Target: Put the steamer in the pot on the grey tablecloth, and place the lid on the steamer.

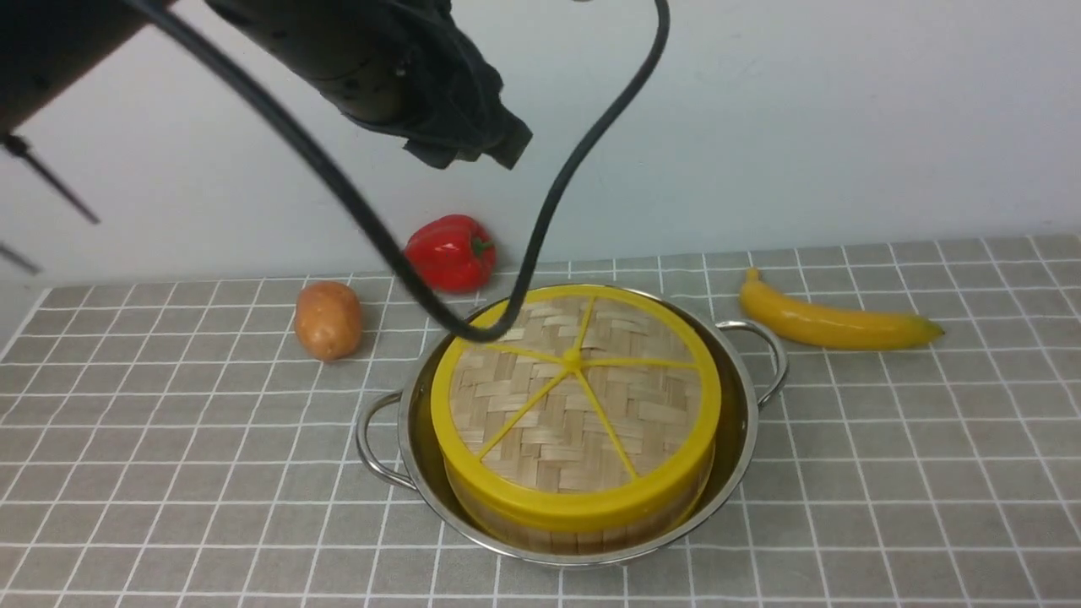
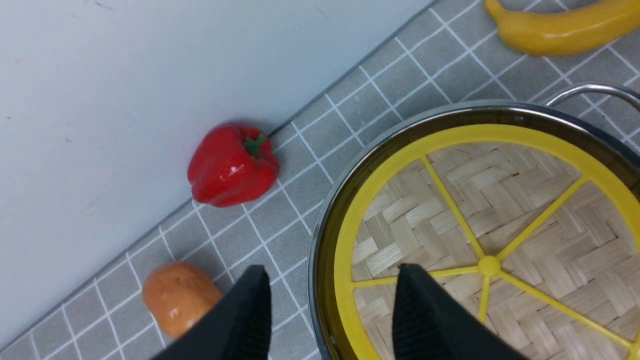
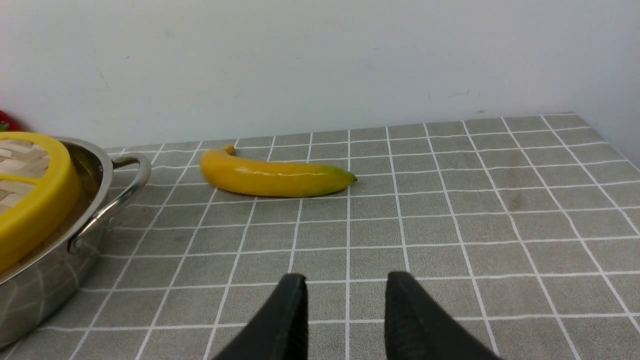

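Note:
The shiny pot (image 1: 736, 422) stands on the grey tablecloth (image 1: 912, 439). The steamer (image 1: 583, 530) sits inside it, with only its pale wall showing under the lid. The lid (image 1: 574, 397), woven with a yellow rim and spokes, lies on top of the steamer. My left gripper (image 2: 331, 270) is open and empty, raised above the pot's left edge; in the front view it is the dark mass (image 1: 473, 135) at the top. My right gripper (image 3: 346, 277) is open and empty, low over bare cloth to the right of the pot (image 3: 60, 240). It is out of the front view.
A red pepper (image 1: 449, 252) and a potato (image 1: 328, 319) lie behind the pot on the left. A banana (image 1: 832, 323) lies behind it on the right. A black cable (image 1: 540, 236) hangs from the left arm in the air, across the front view of the lid. A white wall borders the cloth's far edge.

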